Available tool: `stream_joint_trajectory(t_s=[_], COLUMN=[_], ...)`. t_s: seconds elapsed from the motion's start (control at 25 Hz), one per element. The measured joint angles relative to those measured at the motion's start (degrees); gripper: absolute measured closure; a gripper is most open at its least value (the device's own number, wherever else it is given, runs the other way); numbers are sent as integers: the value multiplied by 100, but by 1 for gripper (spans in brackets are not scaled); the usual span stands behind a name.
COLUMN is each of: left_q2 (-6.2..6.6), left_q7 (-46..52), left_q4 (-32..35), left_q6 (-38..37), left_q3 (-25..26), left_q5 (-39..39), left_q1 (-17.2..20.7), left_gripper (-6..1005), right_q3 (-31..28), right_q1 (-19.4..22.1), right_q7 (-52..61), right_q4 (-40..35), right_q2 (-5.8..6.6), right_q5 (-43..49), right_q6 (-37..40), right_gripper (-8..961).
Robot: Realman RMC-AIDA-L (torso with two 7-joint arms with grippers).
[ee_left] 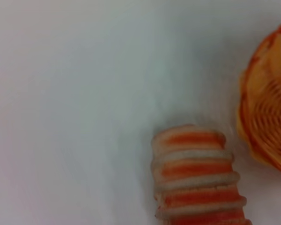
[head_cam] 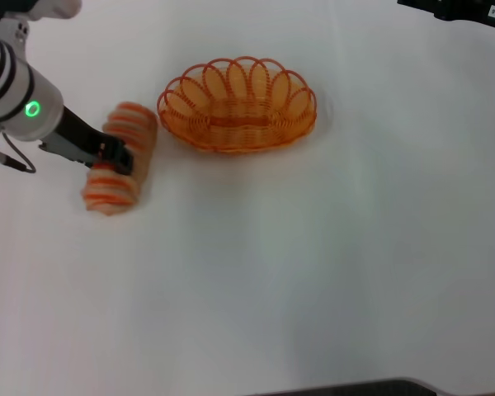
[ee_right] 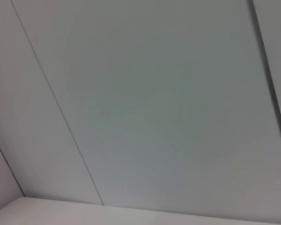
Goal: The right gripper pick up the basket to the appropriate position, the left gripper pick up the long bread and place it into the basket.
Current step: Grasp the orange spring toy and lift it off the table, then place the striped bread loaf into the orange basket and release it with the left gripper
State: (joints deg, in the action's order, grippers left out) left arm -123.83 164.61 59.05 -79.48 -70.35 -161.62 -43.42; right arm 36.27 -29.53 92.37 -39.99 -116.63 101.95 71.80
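White table (head_cam: 313, 272): long bread (head_cam: 122, 157) between jaws

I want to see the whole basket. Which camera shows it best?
The head view: the whole basket sits on the table, beside the bread. The left wrist view catches only part of its rim at the edge. The right wrist view shows none of it.
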Motion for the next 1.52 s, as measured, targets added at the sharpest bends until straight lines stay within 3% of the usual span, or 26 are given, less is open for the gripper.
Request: stream_joint_trajectory(t_s=[0.24,0.64,0.92,1.32,1.52], left_q2=[10,115,27,22,29], left_q7=[-22,-972,-2306,-4740,-5322], left_q4=[212,302,649,1192,1315], left_q6=[50,282,161,-584,-655], left_q3=[167,562,997,1016,977], left_q5=[-188,-176,38,1165,1314], left_q1=[51,146,148,160,24], left_gripper=[565,640,686,762,800], right_q3=[3,-3,5,19,21], right_q1=[19,40,39,80,80], right_q7=[0,0,0,0,0], right_q4=[-8,-9,-9,-9,-8], right_q2=[1,22,66,76,79], right_q5=[0,0,0,-1,0], right_q6=[40,72,93,176,225], right_gripper=[197,198,198,198,198])
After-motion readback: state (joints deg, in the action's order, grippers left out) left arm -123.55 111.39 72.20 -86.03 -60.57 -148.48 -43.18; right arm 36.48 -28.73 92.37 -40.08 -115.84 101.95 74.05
